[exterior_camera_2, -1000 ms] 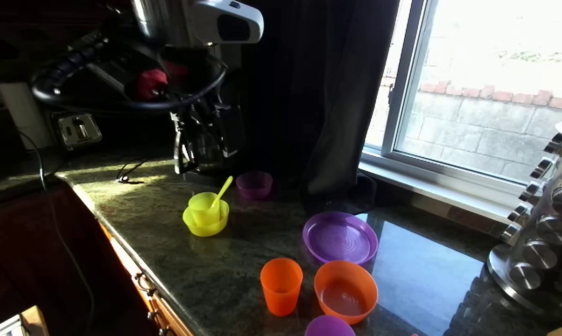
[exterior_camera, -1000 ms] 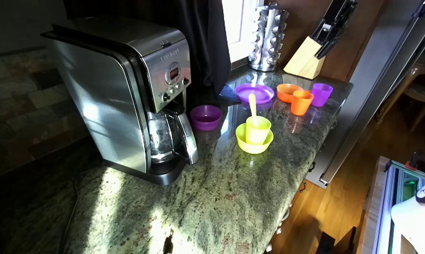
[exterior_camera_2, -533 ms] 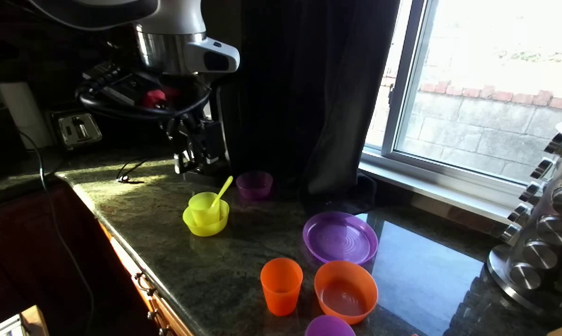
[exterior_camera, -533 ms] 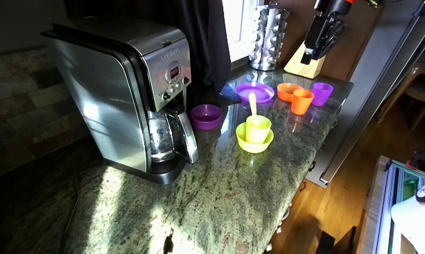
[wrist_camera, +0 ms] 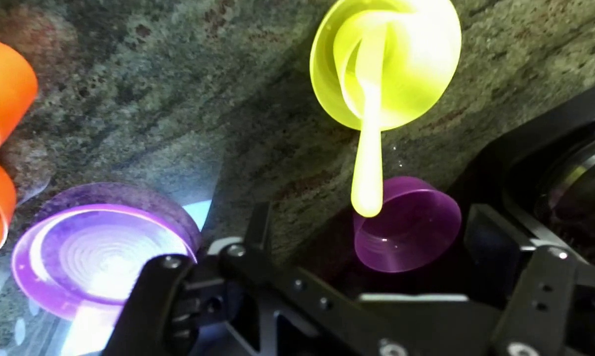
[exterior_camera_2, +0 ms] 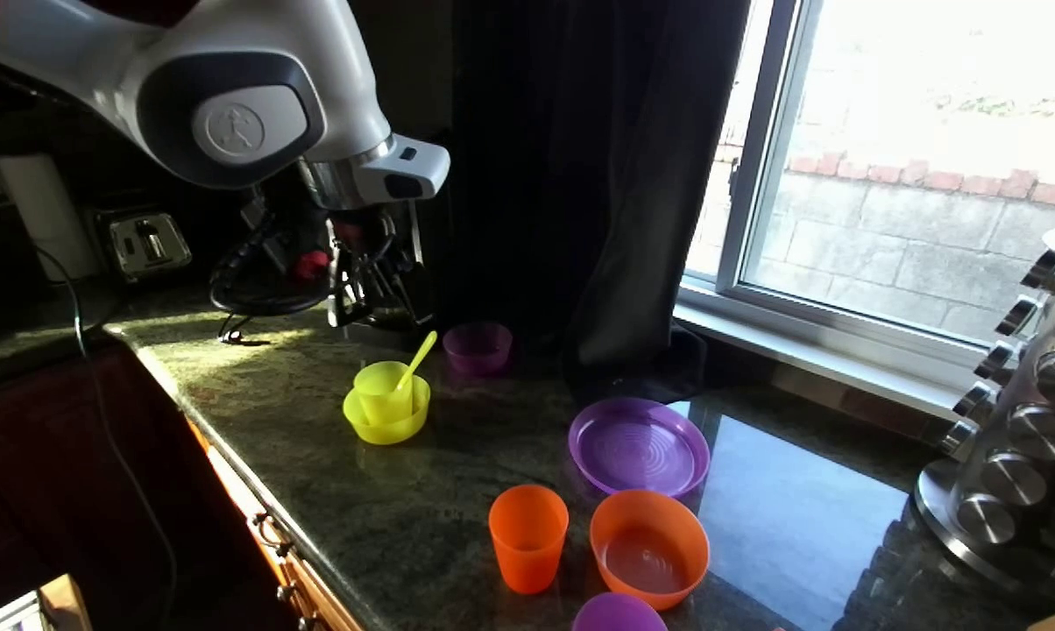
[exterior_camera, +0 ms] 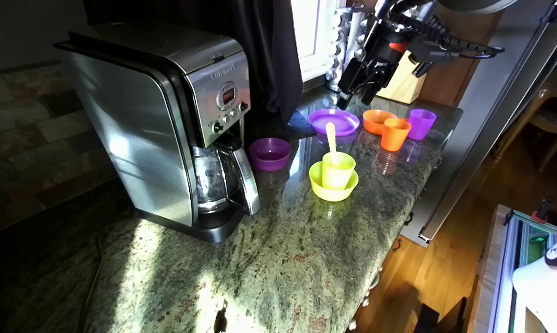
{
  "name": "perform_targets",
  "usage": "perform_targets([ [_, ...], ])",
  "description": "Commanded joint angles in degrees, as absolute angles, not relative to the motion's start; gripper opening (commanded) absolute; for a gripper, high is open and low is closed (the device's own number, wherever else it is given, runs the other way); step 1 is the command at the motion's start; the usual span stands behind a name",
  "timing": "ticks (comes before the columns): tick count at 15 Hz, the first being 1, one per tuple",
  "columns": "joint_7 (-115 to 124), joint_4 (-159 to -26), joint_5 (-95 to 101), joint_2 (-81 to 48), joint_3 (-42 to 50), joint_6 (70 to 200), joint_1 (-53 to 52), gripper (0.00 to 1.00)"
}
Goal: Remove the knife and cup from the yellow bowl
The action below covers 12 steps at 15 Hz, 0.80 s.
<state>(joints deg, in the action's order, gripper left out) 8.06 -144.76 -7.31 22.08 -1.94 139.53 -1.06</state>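
Observation:
The yellow bowl stands on the counter, also seen in an exterior view and the wrist view. The yellow cup stands inside it, seen also in an exterior view. The pale yellow knife leans in the cup with its rounded end sticking up and out, as in the wrist view. My gripper is open and empty, its fingers wide apart. In an exterior view my gripper hangs above the counter, apart from and higher than the knife, beyond the bowl near the purple plate.
A coffee maker stands beside a purple bowl. A purple plate, orange bowl, orange cup and purple cup stand farther along. A spice rack and knife block are at the far end.
My arm and gripper have come down and moved over the counter towards the yellow bowl, and the gripper has tilted. The bowl, cup and knife have not moved.

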Motion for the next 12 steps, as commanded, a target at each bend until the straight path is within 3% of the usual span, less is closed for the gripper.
perform_targets([
  [1,14.2,-146.6,-6.8,18.4,-4.2,147.8,-0.3,1.00],
  [12,17.1,-145.8,-6.1,14.3,-4.9,149.8,-0.9,1.00],
])
